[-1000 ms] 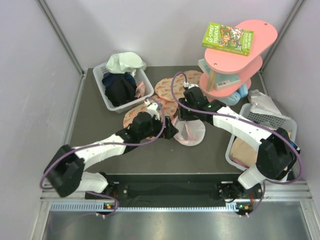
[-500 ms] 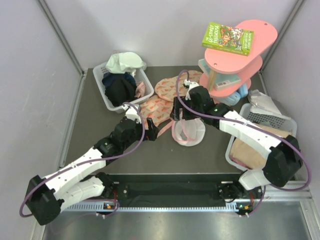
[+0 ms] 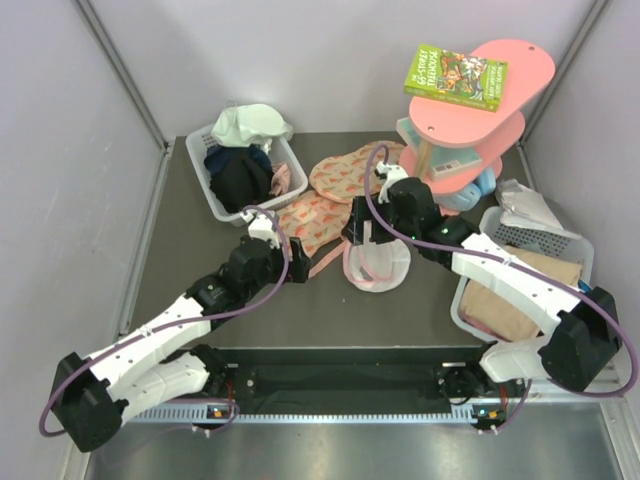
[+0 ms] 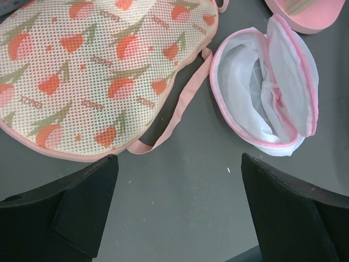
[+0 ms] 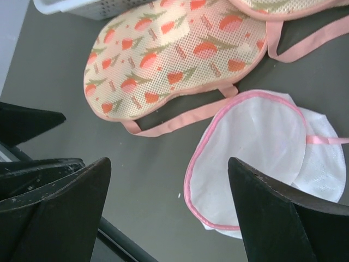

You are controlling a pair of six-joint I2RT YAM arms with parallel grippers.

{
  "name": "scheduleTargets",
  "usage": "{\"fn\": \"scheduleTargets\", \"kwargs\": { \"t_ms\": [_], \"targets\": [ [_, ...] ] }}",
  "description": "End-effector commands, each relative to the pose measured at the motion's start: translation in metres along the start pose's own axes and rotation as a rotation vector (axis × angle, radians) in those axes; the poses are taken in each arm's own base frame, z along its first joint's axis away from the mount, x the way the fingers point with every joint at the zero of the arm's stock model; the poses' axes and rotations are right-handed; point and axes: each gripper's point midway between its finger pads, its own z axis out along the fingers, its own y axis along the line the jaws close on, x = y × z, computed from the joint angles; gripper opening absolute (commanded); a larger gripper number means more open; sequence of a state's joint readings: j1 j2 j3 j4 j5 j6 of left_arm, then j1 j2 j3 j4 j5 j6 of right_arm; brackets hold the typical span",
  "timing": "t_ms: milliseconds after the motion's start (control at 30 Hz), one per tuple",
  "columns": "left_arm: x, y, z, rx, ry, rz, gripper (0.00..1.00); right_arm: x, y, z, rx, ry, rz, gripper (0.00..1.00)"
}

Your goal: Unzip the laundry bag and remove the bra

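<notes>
1. Well, the left claw (image 4: 177,218) hangs open over the dark table (image 4: 207,164), gripping nothing.
2. A flat pink fruit-print mesh piece (image 4: 98,71) lies just beside the pouch (not the target).
3. The round white mesh laundry bag with pink zip trim (image 4: 262,98) gapes unzipped; no black bra shows inside.
4. The right claw (image 5: 169,218) hovers open above it; the removal step looks current, and the next move calls for probing the folds inside.

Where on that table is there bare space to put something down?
The widest bare patch is the front strip between the laundry bag and the near edge of the table. A smaller one lies left of the left arm, in front of the white basket. The back is crowded: fruit-print pouches, pink shelf, right basket.
</notes>
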State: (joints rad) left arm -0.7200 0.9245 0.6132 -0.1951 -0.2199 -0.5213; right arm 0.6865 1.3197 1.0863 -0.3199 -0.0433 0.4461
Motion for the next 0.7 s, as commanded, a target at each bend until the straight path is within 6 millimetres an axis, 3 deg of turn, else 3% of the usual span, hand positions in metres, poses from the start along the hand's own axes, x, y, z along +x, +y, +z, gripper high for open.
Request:
{"fn": "scheduleTargets", "kwargs": {
  "t_ms": [0,300,467,667],
  "targets": [
    [-0.029,-0.005,-0.009,0.007,-0.073,-0.001,0.99,-0.002,0.012,0.002,-0.059,-0.025,-0.002,0.88],
    [-0.043,-0.002,-0.009,0.003,-0.094,-0.008,0.99,0.006,0.009,0.006,-0.069,-0.022,-0.009,0.88],
    [-0.048,0.006,-0.009,0.000,-0.098,-0.029,0.99,0.021,0.001,0.025,-0.094,0.006,0.025,0.88],
    [-0.048,0.017,-0.008,-0.005,-0.094,-0.050,0.99,0.052,0.000,0.055,-0.149,0.099,0.065,0.88]
  ]
}}
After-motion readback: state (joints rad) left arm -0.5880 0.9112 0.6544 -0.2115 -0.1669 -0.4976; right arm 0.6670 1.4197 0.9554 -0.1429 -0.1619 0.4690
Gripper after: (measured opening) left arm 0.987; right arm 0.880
